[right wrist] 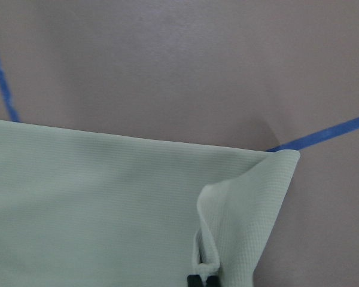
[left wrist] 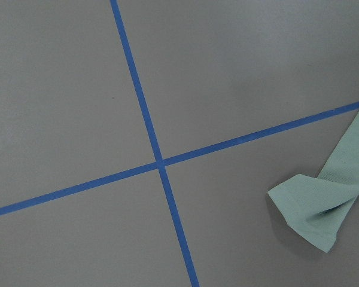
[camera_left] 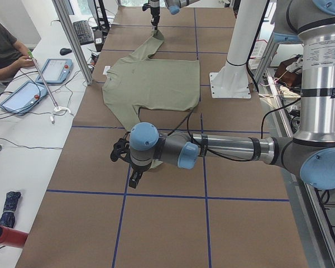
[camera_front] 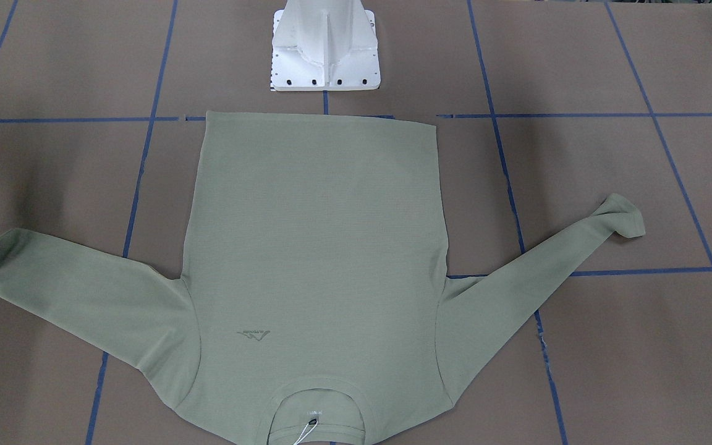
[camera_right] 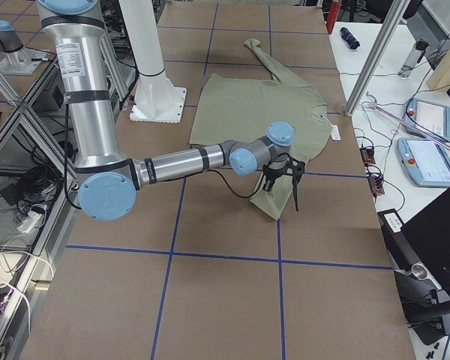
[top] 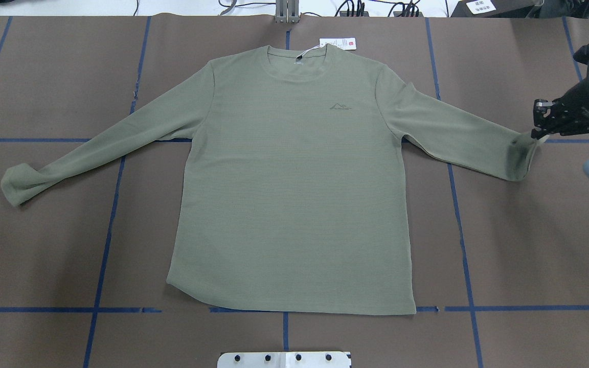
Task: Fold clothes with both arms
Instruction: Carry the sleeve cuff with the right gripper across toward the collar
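We find the shirt (top: pixel 294 179) spread flat on the table (top: pixel 44 255), the right gripper (top: pixel 539 134) clamped on one cuff (top: pixel 522 153), seemingly to draw that sleeve inward; the left gripper's opening we cannot tell.

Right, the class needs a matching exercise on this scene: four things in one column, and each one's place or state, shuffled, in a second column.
Things
1. tag
2. right arm
3. cuff on the robot's left
4. white base plate

Places or states
A. jaws pinching a fold of the shirt at its sleeve end
B. twisted over, lying free on the table
C. beside the collar, on the table
D. just past the hem, not touching it

Pairs: 1-C, 2-A, 3-B, 4-D
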`<state>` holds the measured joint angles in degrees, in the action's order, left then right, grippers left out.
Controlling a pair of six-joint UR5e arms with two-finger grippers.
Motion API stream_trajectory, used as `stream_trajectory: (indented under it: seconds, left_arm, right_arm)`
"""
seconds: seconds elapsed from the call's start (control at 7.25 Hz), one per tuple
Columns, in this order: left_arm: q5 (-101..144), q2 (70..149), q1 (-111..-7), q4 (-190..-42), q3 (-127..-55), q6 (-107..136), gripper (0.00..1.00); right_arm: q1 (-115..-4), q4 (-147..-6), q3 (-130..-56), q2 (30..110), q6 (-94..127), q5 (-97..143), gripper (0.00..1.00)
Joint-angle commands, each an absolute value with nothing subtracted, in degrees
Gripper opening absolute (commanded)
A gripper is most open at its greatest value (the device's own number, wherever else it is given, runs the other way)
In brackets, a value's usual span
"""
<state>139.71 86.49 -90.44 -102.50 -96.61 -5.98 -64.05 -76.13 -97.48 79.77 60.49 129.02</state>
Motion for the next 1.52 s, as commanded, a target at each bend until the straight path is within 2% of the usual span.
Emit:
stream_trajectory:
  seconds: [0.0, 0.28, 0.55, 0.69, 0.96, 1.24, 1.38]
  left_arm:
    - [141.24, 86.84, -90.44, -102.48, -96.68, -5.98, 1.00]
    - [141.24, 87.10, -90.44, -102.48, -96.59, -5.98, 1.00]
    - [141.24, 87.19, -90.44, -102.48, -96.94, -5.89, 1.00]
    - [141.24, 87.19, -90.44, -102.48, -97.03, -5.89, 1.00]
    - [141.24, 87.27, -90.44, -102.48, -97.03, -5.89, 1.00]
    - [141.24, 87.19, -90.44, -102.48, -97.56, -5.89, 1.00]
    - [141.24, 87.19, -90.44, -102.48, -97.91, -5.80, 1.00]
  right_arm:
    - [-55.17, -76.82, -101.69, 68.36, 77.69, 120.64, 0.00]
    - [-48.71, -83.89, -99.68, 52.38, 88.12, 109.81, 0.00]
    - [-44.86, -83.32, -85.69, 34.46, 101.02, 105.68, 0.00]
    - [-40.47, -78.62, -80.21, 30.54, 103.51, 99.38, 0.00]
    - [-34.83, -64.66, -70.02, 27.80, 108.01, 93.02, 0.00]
    - [-32.09, -62.67, -62.61, 23.32, 108.02, 88.61, 0.73]
    - [-31.21, -62.58, -60.93, 21.99, 108.02, 88.25, 0.99]
